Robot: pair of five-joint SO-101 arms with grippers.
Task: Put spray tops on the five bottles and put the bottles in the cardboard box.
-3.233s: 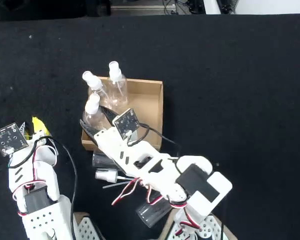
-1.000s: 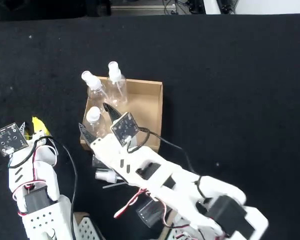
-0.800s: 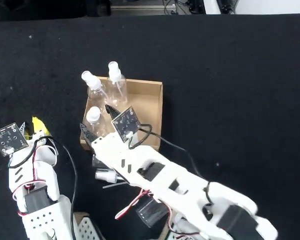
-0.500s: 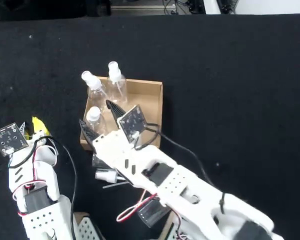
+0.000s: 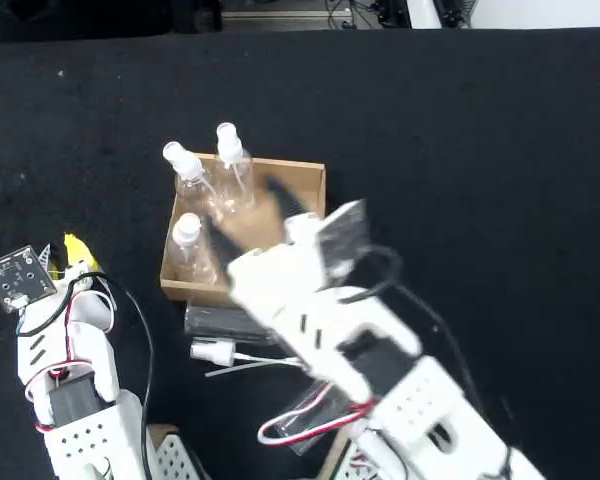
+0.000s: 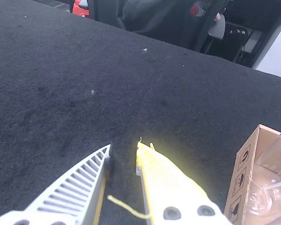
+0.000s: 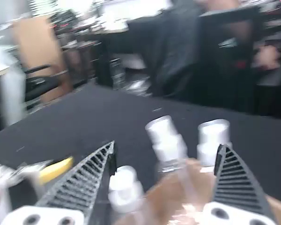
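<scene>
**Item: right gripper [image 7: 167, 147].** Jaws spread wide and empty, poised over the cardboard box [image 5: 305, 175].

**Item: left gripper [image 6: 124, 147].** Jaws nearly together with nothing between them, low over the tabletop [image 5: 460, 150], beside the box's outer wall.

**Item: capped bottles, three.** All upright along the box's left side: front bottle [image 5: 187, 242], rear-left bottle [image 5: 185, 170], rear-right bottle [image 5: 230, 158]. The rear pair lean at the far corner.

**Item: loose spray top [image 5: 215, 352].** Lies on the tabletop in front of the box, with its thin tube trailing towards the right arm.

**Item: uncapped bottle [image 5: 220, 320].** Lies on its side between the box and the loose spray top.

**Handling note (judgement).**
- Three of the five bottles look done, so the step in hand is probably clearing the box and fetching the next pair of parts.
- Keep the right gripper raised when swinging it, since its open fingers point towards the standing tops.
- Take the spray top by its head, not by the tube.
- Stand the lying bottle upright and steady it with the other gripper before seating the top.
</scene>
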